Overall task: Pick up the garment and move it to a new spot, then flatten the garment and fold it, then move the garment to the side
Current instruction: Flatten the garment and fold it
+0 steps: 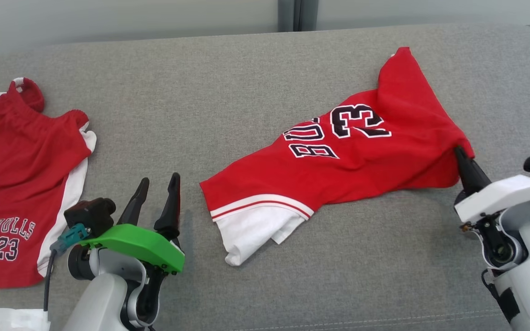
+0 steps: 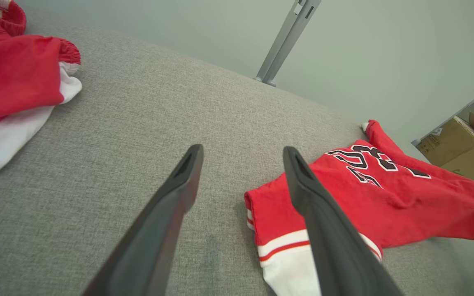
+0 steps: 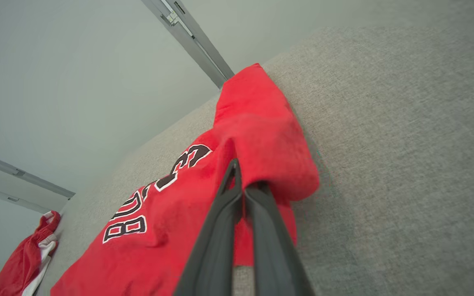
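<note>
Garment (image 1: 338,161): red jersey, black "23" and lettering outlined in white, white hem band with a thin red stripe. It lies crumpled on the grey fabric surface (image 1: 246,82), right of centre in the head view, stretched on a slant. The white hem end is lowest and nearest the robot's middle, and one red corner peaks toward the far edge of the surface. The right-hand edge is bunched into a fold and drawn to a point. The right gripper (image 1: 459,154) has its two dark fingers pressed together, pinching that fold of red cloth. In the right wrist view the cloth drapes over and around the fingertips (image 3: 232,172). The left gripper (image 1: 160,180) has its fingers spread with nothing between them, over bare grey fabric just left of the hem and apart from the garment. Its tips do not touch the surface. Far left on the same surface lies a second red piece (image 1: 16,184) with white side panels and "BULLS 23" print, well apart from the jersey. The left wrist view shows a cardboard box (image 2: 455,148) beyond the surface's far end.
</note>
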Available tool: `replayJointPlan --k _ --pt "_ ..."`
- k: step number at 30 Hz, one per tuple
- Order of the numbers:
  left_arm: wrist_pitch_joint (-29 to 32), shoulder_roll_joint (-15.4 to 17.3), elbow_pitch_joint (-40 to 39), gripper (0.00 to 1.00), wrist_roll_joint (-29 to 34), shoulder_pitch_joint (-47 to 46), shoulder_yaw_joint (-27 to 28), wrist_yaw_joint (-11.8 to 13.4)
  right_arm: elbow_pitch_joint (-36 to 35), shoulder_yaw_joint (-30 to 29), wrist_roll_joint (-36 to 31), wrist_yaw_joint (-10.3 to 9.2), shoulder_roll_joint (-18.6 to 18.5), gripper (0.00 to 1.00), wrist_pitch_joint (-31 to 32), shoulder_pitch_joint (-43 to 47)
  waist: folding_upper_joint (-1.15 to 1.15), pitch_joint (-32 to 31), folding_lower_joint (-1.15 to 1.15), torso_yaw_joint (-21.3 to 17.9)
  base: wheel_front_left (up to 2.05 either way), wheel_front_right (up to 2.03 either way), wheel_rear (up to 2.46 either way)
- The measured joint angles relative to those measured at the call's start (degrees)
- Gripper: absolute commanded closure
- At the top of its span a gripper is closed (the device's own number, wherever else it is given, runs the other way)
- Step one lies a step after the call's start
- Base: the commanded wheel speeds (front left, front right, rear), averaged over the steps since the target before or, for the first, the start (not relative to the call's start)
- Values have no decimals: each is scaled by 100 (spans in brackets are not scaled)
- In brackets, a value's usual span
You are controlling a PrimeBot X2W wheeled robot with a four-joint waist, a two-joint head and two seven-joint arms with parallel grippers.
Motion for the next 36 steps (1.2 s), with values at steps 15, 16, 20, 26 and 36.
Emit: replayJointPlan --k 15,16,20,26,36 --pt "23 -51 16 0 -7 1 -99 -1 43 1154 -866 -113 579 0 387 -681 0 50 0 376 0 0 0" --pt "22 -51 15 0 -8 1 -89 -1 81 1212 -904 -111 609 0 425 -681 0 53 0 395 0 0 0" --pt "13 -51 15 0 -21 7 -59 -1 145 1336 -903 -109 684 0 479 -675 0 57 0 415 0 0 0" --pt "-52 -45 20 0 -57 23 57 1 47 1304 -884 -100 665 0 363 -635 0 35 0 312 0 0 0" --pt "-87 -44 36 0 -57 104 56 2 -271 1024 -891 -83 411 0 -136 -327 0 -85 0 74 0 0 0"
